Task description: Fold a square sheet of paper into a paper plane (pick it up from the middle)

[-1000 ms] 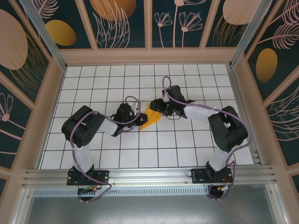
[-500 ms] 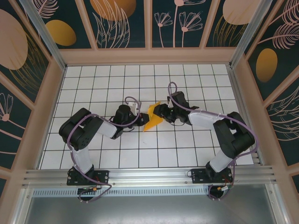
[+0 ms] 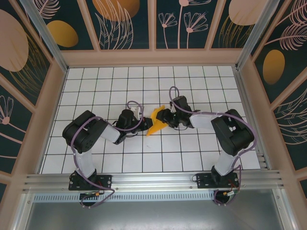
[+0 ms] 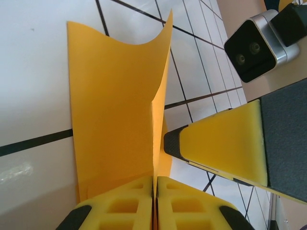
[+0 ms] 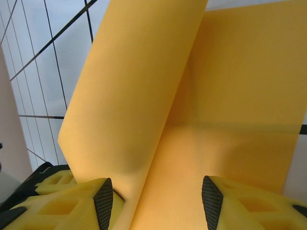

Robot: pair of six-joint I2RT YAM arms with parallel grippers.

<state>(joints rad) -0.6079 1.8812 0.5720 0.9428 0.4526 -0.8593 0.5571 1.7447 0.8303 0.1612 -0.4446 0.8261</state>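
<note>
A white table ruled into square tiles by dark lines fills the floor of a booth. An aluminium rail runs along the table's near edge. On the other three sides stands a pale wooden frame holding dark teal wall panels drawn with thin plant outlines and orange ovals. The orange-yellow sheet of paper sits well beyond the rail, about halfway from it to the back frame and near the middle of the rail's length. It is partly folded, with one flap standing up off the tiles. The left gripper reaches it from the rail's left end, its yellow fingers pressed tight together on the paper's edge. The right gripper comes from the rail's right end, and its fingers stand apart astride the curled fold.
</note>
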